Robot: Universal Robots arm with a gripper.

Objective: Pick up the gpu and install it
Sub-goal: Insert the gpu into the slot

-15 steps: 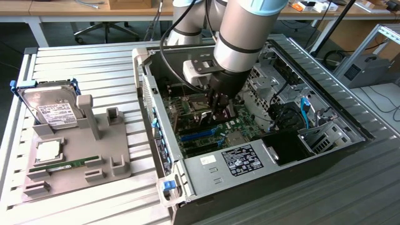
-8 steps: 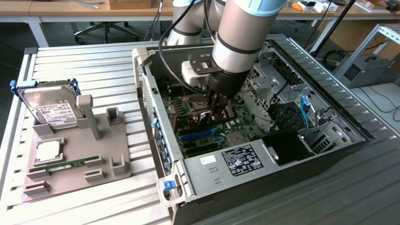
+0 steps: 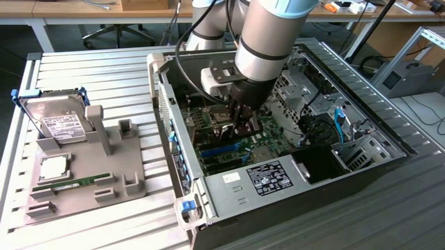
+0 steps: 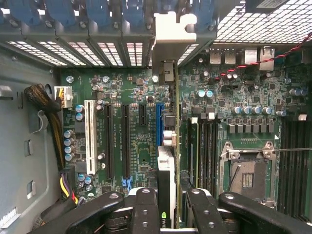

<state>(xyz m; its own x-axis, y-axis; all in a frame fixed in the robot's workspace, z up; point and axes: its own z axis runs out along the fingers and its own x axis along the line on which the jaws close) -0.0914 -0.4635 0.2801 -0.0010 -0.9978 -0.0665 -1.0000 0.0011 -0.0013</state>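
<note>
Gripper (image 4: 171,202): black fingers (image 4: 146,207) clamp the card from both sides
gpu (image 4: 166,180): edge-on over the motherboard (image 4: 141,146), just beside the blue slot (image 4: 159,122)
Bracket (image 4: 174,34): silvery, at the case's rear slot openings
CPU socket (image 4: 249,178): uncovered

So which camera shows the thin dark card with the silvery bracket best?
The wrist view: the thin dark card with the silvery bracket runs edge-on between the black gripper's fingers, over the green motherboard. In the exterior view the grey arm hides most of it; only a dark sliver shows under the gripper.
</note>
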